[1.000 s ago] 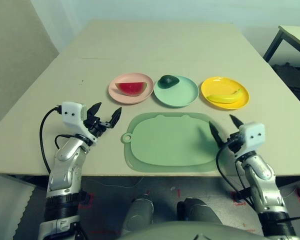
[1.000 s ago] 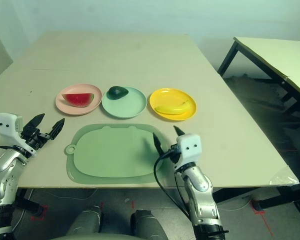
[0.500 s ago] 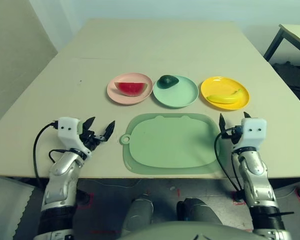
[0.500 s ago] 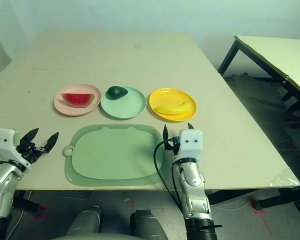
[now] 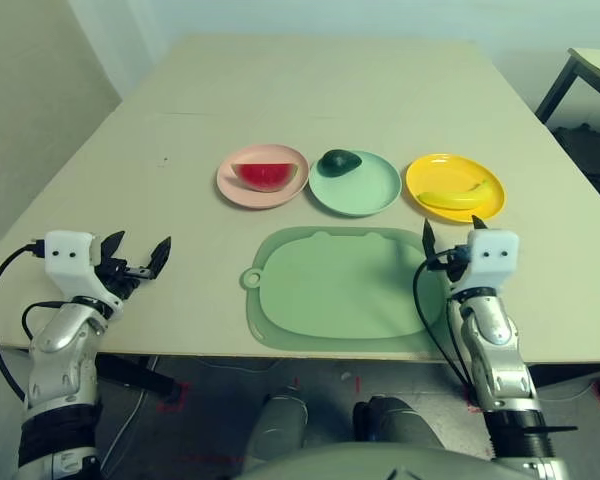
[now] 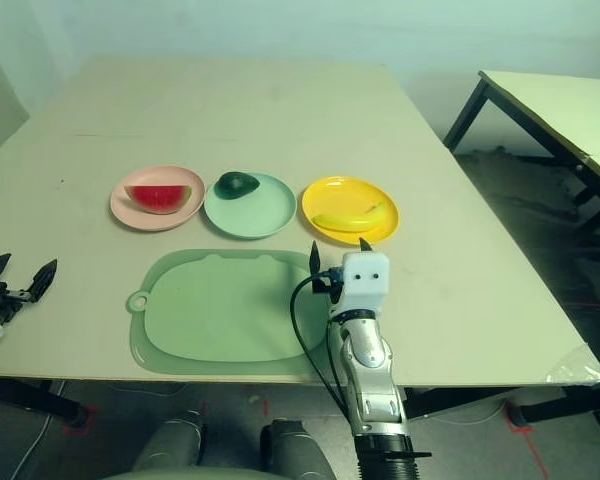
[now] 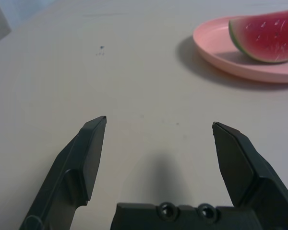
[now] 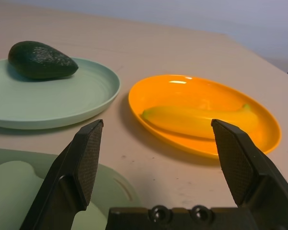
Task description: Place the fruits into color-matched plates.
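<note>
A red watermelon wedge (image 5: 265, 175) lies in the pale pink plate (image 5: 238, 190). The dark green avocado (image 5: 339, 161) rests at the far edge of the mint green plate (image 5: 365, 193), and the yellow banana (image 5: 458, 195) lies in the yellow plate (image 5: 430, 177). The three plates stand in a row beyond the cutting board. My left gripper (image 5: 138, 258) is open and empty near the table's front left edge, pointing toward the pink plate (image 7: 240, 62). My right gripper (image 5: 450, 232) is open and empty at the board's right end, just short of the yellow plate (image 8: 201, 115).
A large green cutting board (image 5: 342, 287) with nothing on it lies between my arms at the table's front. A second table (image 6: 555, 110) stands off to the right. Bare tabletop stretches behind the plates.
My left arm has drawn back and out to the left, toward the table's front edge. My right gripper turned upright and shifted slightly left. The fruits and plates have not moved.
</note>
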You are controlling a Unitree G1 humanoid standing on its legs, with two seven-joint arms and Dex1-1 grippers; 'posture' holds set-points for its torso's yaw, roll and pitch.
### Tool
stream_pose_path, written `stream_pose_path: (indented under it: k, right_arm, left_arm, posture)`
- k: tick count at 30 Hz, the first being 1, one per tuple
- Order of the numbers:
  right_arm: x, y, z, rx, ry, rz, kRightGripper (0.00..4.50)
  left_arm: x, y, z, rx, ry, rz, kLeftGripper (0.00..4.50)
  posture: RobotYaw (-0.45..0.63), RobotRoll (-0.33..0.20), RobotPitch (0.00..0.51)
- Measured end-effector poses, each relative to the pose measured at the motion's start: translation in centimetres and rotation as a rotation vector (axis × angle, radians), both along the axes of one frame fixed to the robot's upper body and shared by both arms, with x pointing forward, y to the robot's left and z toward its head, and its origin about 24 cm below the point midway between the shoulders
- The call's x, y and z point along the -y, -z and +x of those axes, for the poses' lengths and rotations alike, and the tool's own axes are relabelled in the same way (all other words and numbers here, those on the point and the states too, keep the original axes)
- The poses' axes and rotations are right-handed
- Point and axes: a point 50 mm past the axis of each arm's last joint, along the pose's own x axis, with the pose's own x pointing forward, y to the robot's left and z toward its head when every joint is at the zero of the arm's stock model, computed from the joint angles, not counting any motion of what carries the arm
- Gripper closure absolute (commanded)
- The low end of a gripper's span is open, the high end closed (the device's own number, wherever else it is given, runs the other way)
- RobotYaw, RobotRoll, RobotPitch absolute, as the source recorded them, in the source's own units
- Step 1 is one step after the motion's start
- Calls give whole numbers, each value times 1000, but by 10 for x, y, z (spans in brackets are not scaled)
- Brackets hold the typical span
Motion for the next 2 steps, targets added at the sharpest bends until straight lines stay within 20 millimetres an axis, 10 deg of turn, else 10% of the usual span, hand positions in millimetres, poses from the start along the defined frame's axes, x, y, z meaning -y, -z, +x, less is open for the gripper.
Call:
stream_pose_path:
  k: [2]
  right_arm:
    - [-1,1,0,-3,5,4,0]
  left_arm:
    - [6,2,3,5,8,-14,19]
  posture:
    - [210,0,73]
